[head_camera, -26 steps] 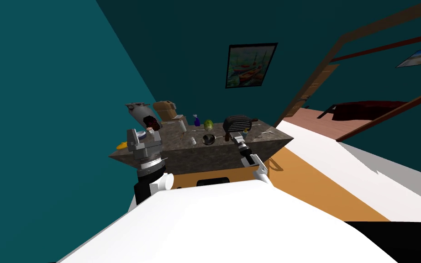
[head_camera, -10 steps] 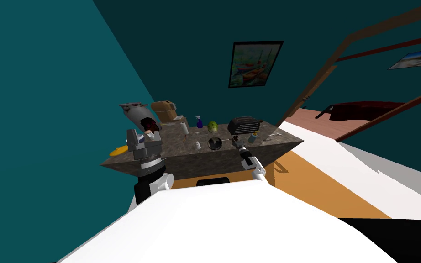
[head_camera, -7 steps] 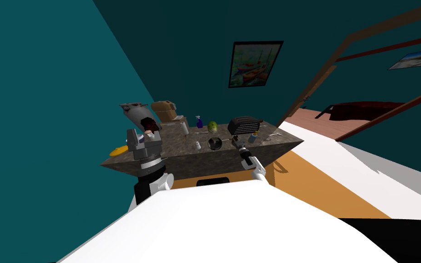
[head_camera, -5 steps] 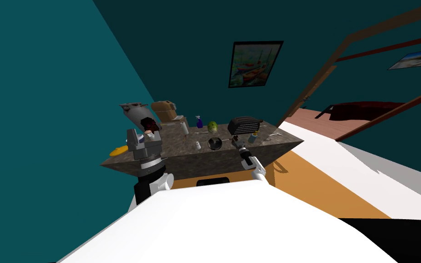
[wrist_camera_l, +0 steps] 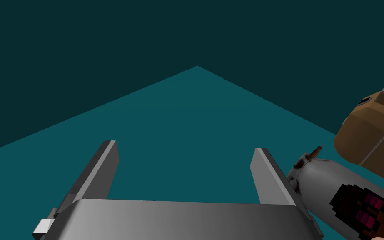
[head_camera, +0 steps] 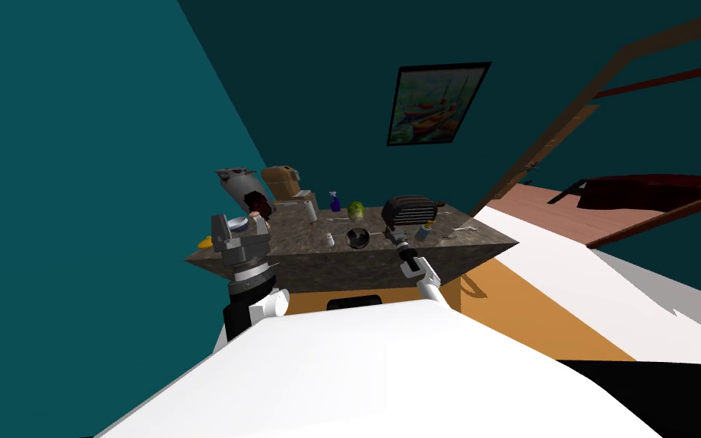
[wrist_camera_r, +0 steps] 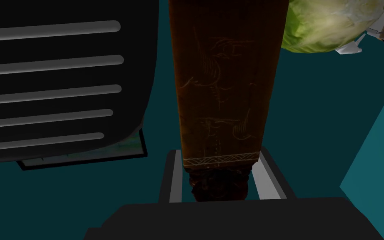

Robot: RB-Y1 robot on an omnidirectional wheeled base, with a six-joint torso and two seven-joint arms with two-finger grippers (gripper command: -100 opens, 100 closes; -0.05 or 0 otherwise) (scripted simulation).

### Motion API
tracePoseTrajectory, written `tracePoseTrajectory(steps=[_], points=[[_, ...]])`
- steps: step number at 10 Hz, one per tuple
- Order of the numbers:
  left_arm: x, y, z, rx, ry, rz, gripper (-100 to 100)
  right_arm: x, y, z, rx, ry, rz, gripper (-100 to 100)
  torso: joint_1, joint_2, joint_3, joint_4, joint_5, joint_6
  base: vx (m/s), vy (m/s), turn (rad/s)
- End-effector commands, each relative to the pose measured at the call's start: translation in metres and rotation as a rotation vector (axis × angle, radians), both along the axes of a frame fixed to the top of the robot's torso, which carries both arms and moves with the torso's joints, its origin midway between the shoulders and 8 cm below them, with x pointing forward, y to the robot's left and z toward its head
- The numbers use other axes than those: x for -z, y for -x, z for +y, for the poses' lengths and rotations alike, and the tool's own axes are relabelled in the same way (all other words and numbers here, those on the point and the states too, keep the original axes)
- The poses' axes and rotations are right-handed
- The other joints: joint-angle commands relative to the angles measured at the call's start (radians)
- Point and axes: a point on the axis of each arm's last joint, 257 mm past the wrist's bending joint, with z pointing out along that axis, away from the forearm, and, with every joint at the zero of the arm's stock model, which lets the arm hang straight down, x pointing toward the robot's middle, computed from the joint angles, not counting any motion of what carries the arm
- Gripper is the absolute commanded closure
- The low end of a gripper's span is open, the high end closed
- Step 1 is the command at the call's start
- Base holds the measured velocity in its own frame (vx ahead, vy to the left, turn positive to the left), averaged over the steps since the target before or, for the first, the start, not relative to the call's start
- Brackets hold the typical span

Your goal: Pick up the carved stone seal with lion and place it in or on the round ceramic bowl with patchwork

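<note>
Figure: the stone-topped counter (head_camera: 356, 262), as you viewed it from the head and both wrists. Your right gripper (wrist_camera_r: 220, 157) was pinching the carved stone seal (wrist_camera_r: 224, 83), a tall dark brown block with fine engraved lines and a patterned band. Its carved end sat between the two fingers (wrist_camera_r: 173, 175), and the engraved shaft pointed away from the hand. In the head view this hand was over the near part of the countertop, just to the right of the round dark bowl (head_camera: 356, 238) and apart from it. Whether the seal was touching the countertop could not be told. Just beside the seal, on its right in the scene, stood a black appliance with grey slats (wrist_camera_r: 53, 79). A green cabbage (wrist_camera_r: 328, 25) lay farther back, to the seal's left. Your left gripper (wrist_camera_l: 184, 146) was raised at the counter's left end with its fingers spread wide and nothing between them. It was near a grey vessel with a dark red patch (wrist_camera_l: 332, 191) and a brown bag (wrist_camera_l: 374, 129). A small white shaker (head_camera: 330, 240) stood just left of the bowl. Farther back stood a white roll (head_camera: 309, 211) and a blue spray bottle (head_camera: 334, 201). A framed painting (head_camera: 436, 103) hung on the teal wall beyond the counter.
</note>
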Motion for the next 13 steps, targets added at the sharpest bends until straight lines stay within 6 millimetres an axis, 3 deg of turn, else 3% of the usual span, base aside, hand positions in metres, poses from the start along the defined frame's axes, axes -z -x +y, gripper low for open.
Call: tracePoseTrajectory(steps=[1,4,7,9,12,13], points=[[0.000,0.000,0.000,0.000,0.000,0.000,0,-0.011,-0.006,0.000,-0.014,-0.064,-0.020,100,0.000,0.000,0.000,0.000,0.000,0.000,-0.014,-0.074,0.119],[0.000,0.000,0.000,0.000,0.000,0.000,0,-0.022,-0.012,0.002,-0.032,-0.137,-0.040,100,0.000,0.001,0.001,0.001,-0.001,-0.002,-0.038,-0.069,0.124],[0.000,0.000,0.000,0.000,0.000,0.000,0,-0.048,-0.025,0.006,-0.070,-0.252,-0.086,100,-0.001,0.001,0.001,0.001,-0.002,-0.002,-0.035,-0.082,0.159],[0.000,0.000,0.000,0.000,0.000,0.000,0,-0.048,-0.025,0.006,-0.076,-0.288,-0.083,100,-0.003,0.001,0.001,0.001,-0.003,-0.002,-0.024,-0.071,0.059],[0.000,0.000,0.000,0.000,0.000,0.000,0,-0.077,-0.038,0.012,-0.129,-0.419,-0.129,100,-0.002,0.002,0.002,0.002,-0.003,-0.003,-0.048,-0.075,0.183],[0.000,0.000,0.000,0.000,0.000,0.000,0,-0.077,-0.038,0.012,-0.134,-0.447,-0.127,100,-0.002,0.003,0.003,0.003,-0.003,-0.005,-0.055,-0.074,0.159]])
